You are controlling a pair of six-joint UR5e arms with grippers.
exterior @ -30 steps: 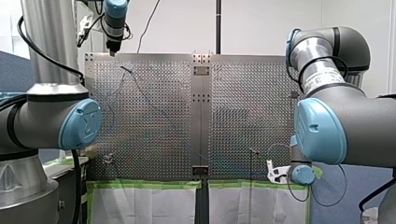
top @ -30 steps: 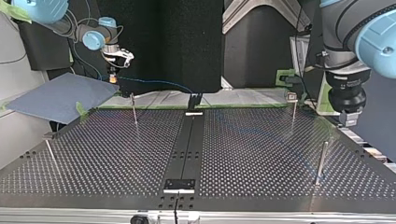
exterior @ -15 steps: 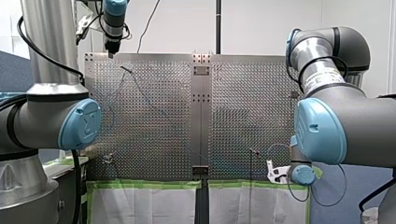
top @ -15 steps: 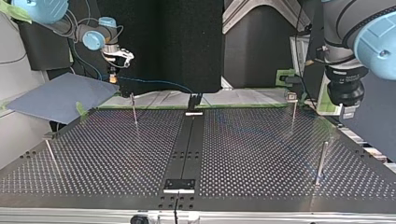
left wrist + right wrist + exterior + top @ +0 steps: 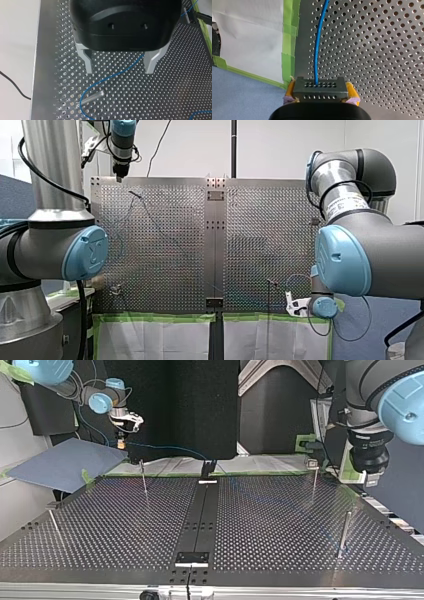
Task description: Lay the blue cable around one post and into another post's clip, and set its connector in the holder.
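Note:
The blue cable (image 5: 120, 72) lies on the perforated plate and curves round a slim metal post (image 5: 92, 97) just ahead of my left gripper (image 5: 119, 63). That gripper hangs open above the cable, its metal fingers (image 5: 87, 62) spread wide with nothing between them. My right gripper (image 5: 320, 87) is shut on the dark connector (image 5: 320, 90), yellow pads on both its sides, and the cable (image 5: 318, 50) runs out ahead of it. In the top view my right gripper (image 5: 121, 442) hangs off the plate's far left corner, with the cable (image 5: 165, 449) leading towards a black holder (image 5: 209, 467).
Green tape and white paper (image 5: 257, 37) line the plate's edge beside the connector. A clip-topped post (image 5: 313, 465), a thin post (image 5: 143, 477) and a taller post (image 5: 344, 532) stand on the plate. A blue-grey sheet (image 5: 60, 462) lies at the top view's left.
My left gripper has risen a little above the plate and stayed open. My right gripper has kept still with the connector.

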